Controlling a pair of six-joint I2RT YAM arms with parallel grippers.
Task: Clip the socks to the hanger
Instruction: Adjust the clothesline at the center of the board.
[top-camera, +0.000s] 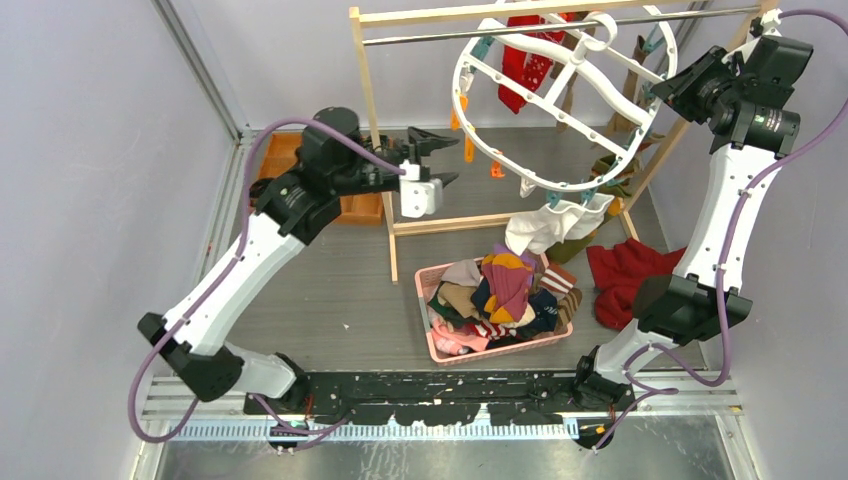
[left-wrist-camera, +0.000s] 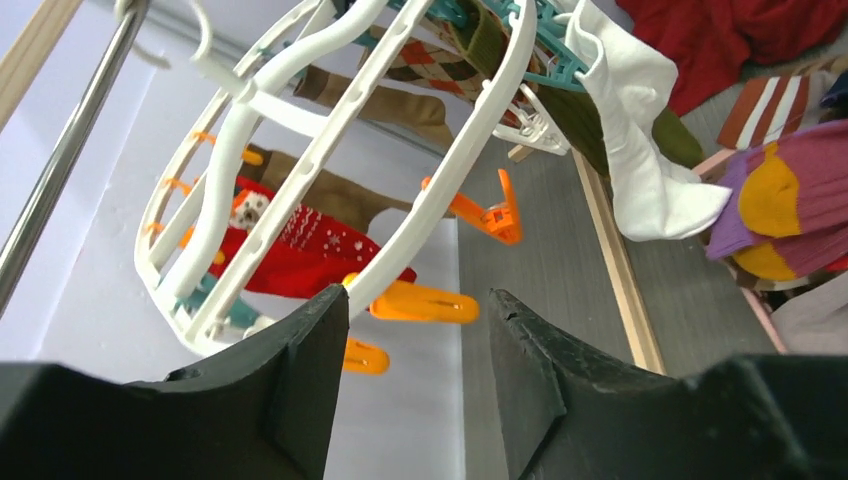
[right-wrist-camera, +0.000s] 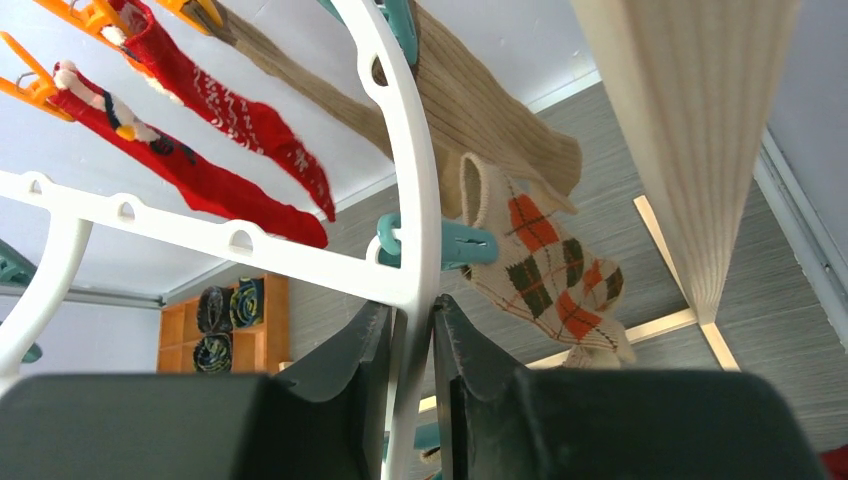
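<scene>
- Wooden tray (top-camera: 283, 150), far left, mostly behind the left arm; the right wrist view shows black coiled rolls (right-wrist-camera: 213, 310) in it. Not task items.
- Left gripper (top-camera: 445, 158): jaws apart, holding nothing, raised beside the rack post (top-camera: 370, 90). Its wrist view looks straight at a free orange peg (left-wrist-camera: 425, 302) on the near rim, so my guess is it's lining up on that peg.
- Hanger (top-camera: 459, 95): hook over the metal rail (top-camera: 430, 35), ring tilted. Already pegged are red patterned socks (right-wrist-camera: 220, 110), a tan sock (right-wrist-camera: 500, 120), an argyle sock (right-wrist-camera: 545, 260) and a white sock (top-camera: 550, 222) on the low edge.
- Pink basket (top-camera: 425, 310) on the table under the ring, heaped with loose socks (top-camera: 505, 290) in mixed colours. Plenty left to clip.
- Red cloth (top-camera: 625, 270) lies right of the basket.
- Right gripper (top-camera: 665, 88): fingers pinched on the white rim (right-wrist-camera: 405, 150) just under a teal peg (right-wrist-camera: 440, 245). It's likely steadying the ring so it won't swing while pegging.
</scene>
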